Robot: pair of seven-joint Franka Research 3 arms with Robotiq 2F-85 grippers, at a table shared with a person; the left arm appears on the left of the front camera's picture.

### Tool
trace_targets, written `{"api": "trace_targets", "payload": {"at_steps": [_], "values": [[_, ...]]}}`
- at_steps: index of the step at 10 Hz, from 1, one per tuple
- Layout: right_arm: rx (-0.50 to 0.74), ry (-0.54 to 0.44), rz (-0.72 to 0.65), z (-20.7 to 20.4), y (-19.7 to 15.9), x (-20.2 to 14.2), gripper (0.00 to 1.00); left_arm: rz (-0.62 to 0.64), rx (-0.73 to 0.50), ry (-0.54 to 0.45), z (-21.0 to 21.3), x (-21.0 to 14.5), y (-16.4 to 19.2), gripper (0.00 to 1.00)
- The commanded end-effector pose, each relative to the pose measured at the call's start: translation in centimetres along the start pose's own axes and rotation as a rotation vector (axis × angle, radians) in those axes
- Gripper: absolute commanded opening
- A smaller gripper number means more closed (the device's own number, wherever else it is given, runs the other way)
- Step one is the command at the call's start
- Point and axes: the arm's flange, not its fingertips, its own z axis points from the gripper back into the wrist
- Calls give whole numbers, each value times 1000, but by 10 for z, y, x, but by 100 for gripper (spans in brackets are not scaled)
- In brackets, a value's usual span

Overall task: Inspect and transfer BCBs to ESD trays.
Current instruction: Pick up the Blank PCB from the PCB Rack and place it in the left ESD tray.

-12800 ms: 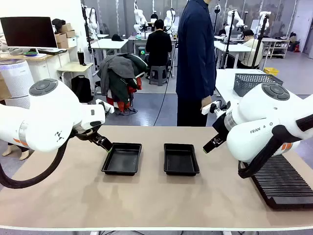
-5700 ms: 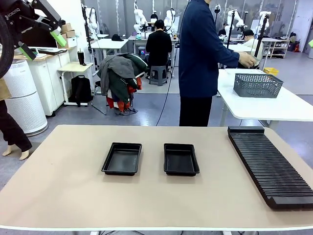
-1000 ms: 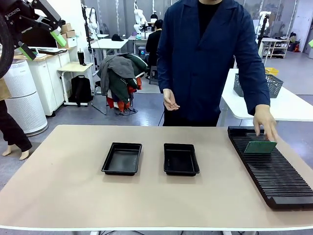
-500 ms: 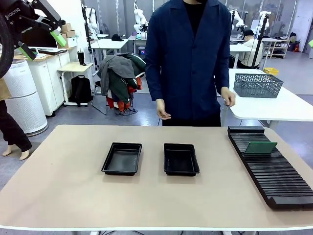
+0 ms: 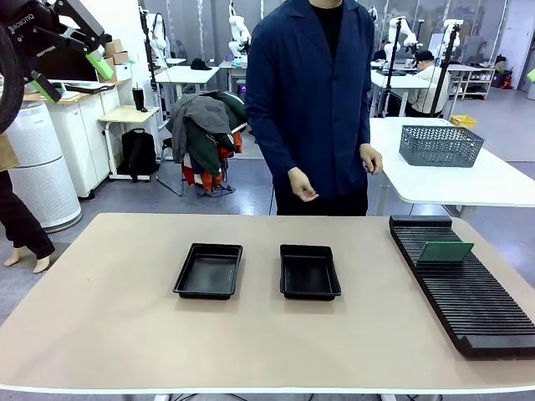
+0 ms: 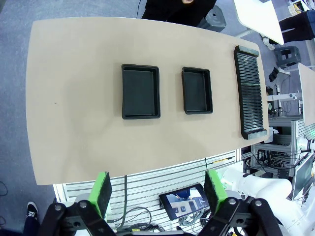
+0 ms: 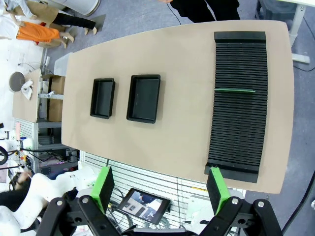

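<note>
A lone BCB (image 5: 445,251) stands in the slotted rack (image 5: 468,309). The left gripper (image 6: 158,189) and right gripper (image 7: 160,189) hang high above table height, jaws apart and empty. Best practice: pinch the board's top edge and lift straight up.

Black trays (image 5: 209,271) (image 5: 309,271): two.
Green circuit board (image 5: 445,251): one.
Black slotted rack (image 5: 468,309): one.
Grey mesh basket (image 5: 440,144): one.
Tan table (image 5: 251,351): one.
Person (image 5: 313,100) at the table's far side: one.
Grippers: two, the left gripper (image 6: 158,189) and the right gripper (image 7: 160,184).
</note>
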Motion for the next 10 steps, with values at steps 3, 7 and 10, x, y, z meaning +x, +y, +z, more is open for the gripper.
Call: {"api": "trace_targets", "payload": {"at_steps": [3, 7, 10], "values": [[-156, 49, 328, -59, -21, 7, 100, -5, -11, 3, -1, 0, 0, 100], [-272, 186, 727, -140, -54, 12, 100, -5, -11, 3, -1, 0, 0, 100], [-330, 272, 1014, -195, -74, 19, 100, -5, -11, 3, -1, 0, 0, 100]]}}
